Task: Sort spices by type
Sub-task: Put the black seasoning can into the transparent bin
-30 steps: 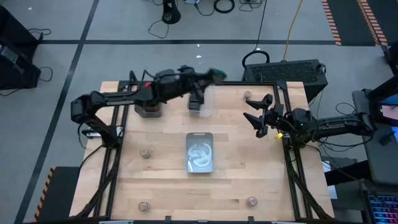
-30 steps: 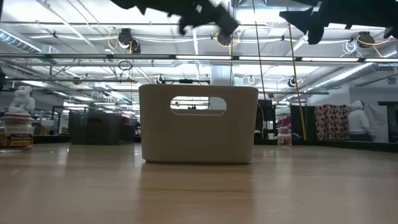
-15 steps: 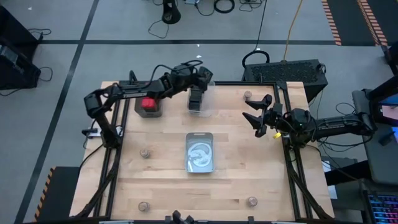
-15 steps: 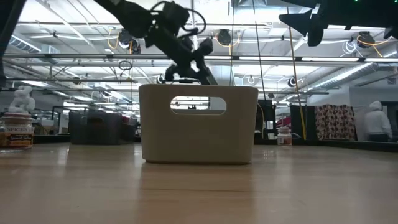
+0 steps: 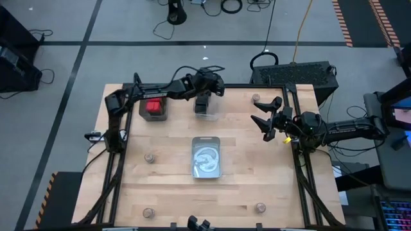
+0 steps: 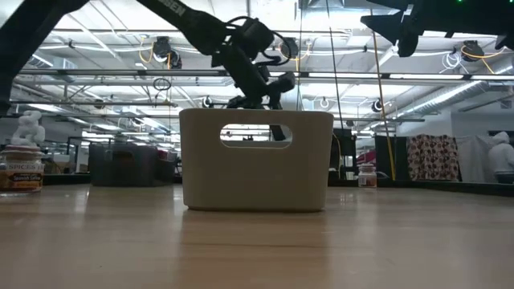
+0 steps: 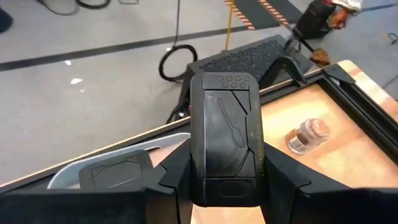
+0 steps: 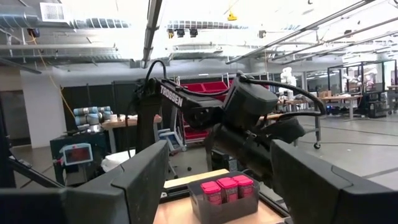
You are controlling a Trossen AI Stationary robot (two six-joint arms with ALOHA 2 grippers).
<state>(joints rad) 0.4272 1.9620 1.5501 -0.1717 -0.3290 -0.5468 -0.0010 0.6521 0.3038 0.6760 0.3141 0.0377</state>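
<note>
The left gripper (image 5: 207, 96) is clamped on a black boxy spice container (image 7: 227, 140) above the clear plastic bin (image 5: 206, 113); only the left wrist view shows its matte moulded face. The right gripper (image 5: 266, 119) hangs to the right of that bin, fingers spread, empty. Red-capped spices (image 8: 227, 186) sit in a dark bin (image 5: 154, 108) left of it.

Black box (image 7: 224, 149) in the dark left gripper (image 7: 222, 186); red boxes (image 5: 153, 106) beside it; brown-topped jar (image 7: 306, 134) on pale wood table (image 5: 167, 186).
</note>
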